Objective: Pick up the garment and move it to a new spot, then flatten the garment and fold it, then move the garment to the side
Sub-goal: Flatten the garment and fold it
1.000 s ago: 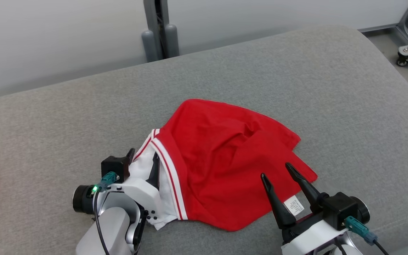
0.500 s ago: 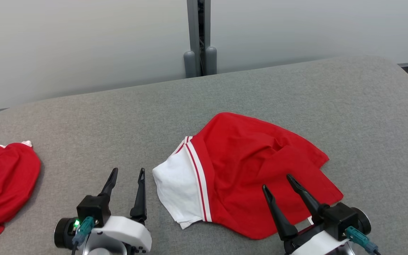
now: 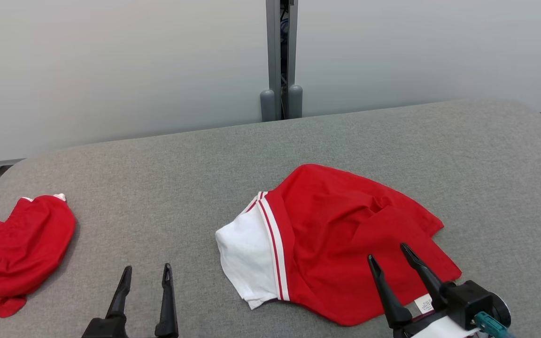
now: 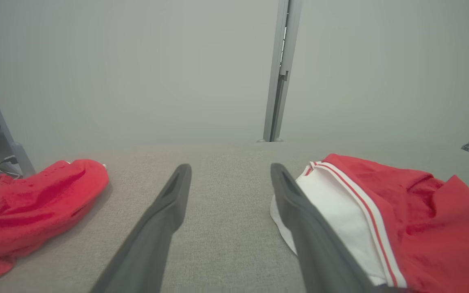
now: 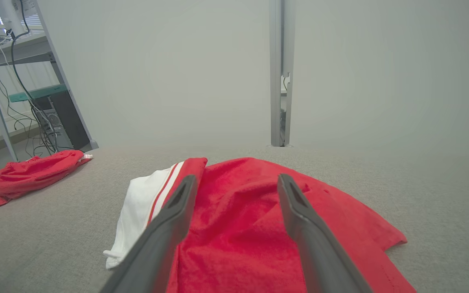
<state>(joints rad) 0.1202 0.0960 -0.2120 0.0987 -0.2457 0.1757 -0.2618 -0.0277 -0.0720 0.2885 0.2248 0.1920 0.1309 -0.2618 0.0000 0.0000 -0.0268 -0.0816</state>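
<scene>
**A:** Left pincer (image 3: 147, 266) and right pincer (image 3: 386, 251) both gape empty, the right poised over the near edge of the red-and-white garment (image 3: 336, 225), crumpled on the grey cushion (image 3: 158, 188).

**B:** Looks light and limp. Pinch the white striped edge.

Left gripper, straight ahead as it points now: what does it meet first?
Way looks free: the left gripper points over bare grey cushion, between the red-and-white garment and the other red garment. Beyond, the wall; depth unclear.
</scene>
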